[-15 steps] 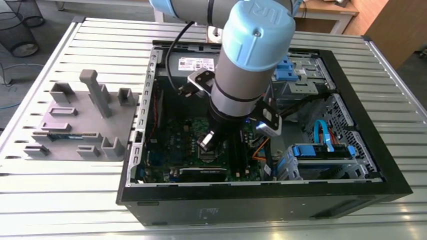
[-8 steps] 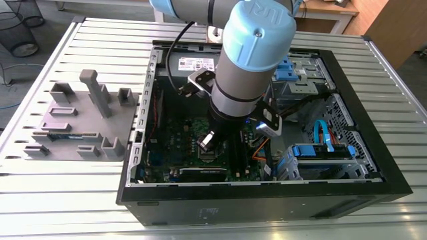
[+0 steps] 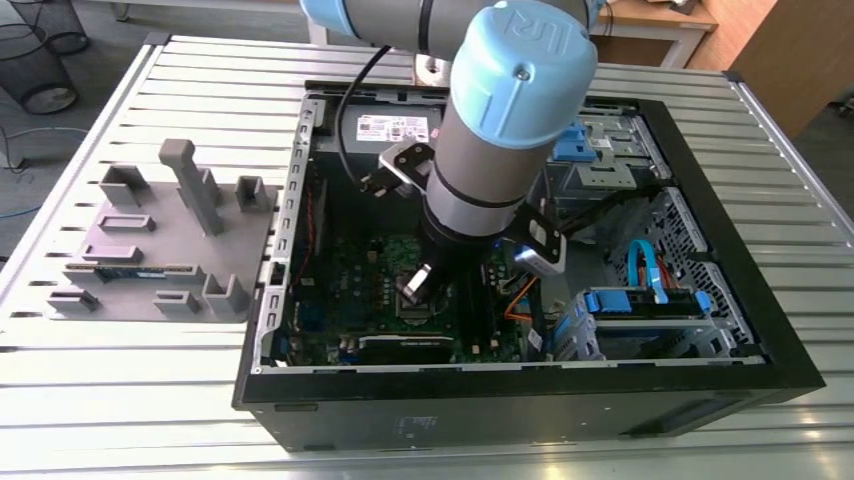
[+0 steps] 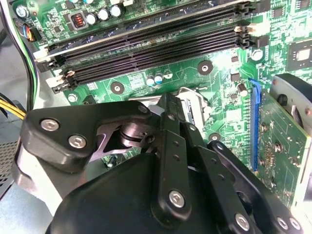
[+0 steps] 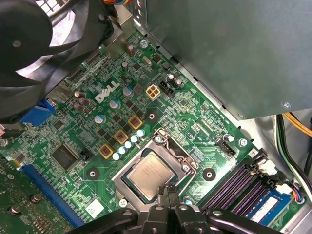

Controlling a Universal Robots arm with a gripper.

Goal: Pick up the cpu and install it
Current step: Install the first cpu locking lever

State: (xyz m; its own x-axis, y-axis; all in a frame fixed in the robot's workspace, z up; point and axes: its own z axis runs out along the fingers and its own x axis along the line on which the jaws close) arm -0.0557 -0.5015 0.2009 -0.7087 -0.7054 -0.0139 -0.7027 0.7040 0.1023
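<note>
In the exterior view, the grey moulded tray (image 3: 227,255) lies just beside the left wall of the open computer case (image 3: 747,300). A white label (image 3: 391,128) on the power supply carries print too small to read. The arm (image 3: 501,120) reaches down mid-case. In the first wrist view, the cpu (image 5: 148,173) lies flat inside the metal-framed socket (image 5: 171,141), with faint print on its top. The gripper (image 5: 167,191) hovers at the cpu's edge, fingertips drawn together, holding nothing. 4 memory slots (image 4: 156,46) crowd 1 side of the socket.
</note>
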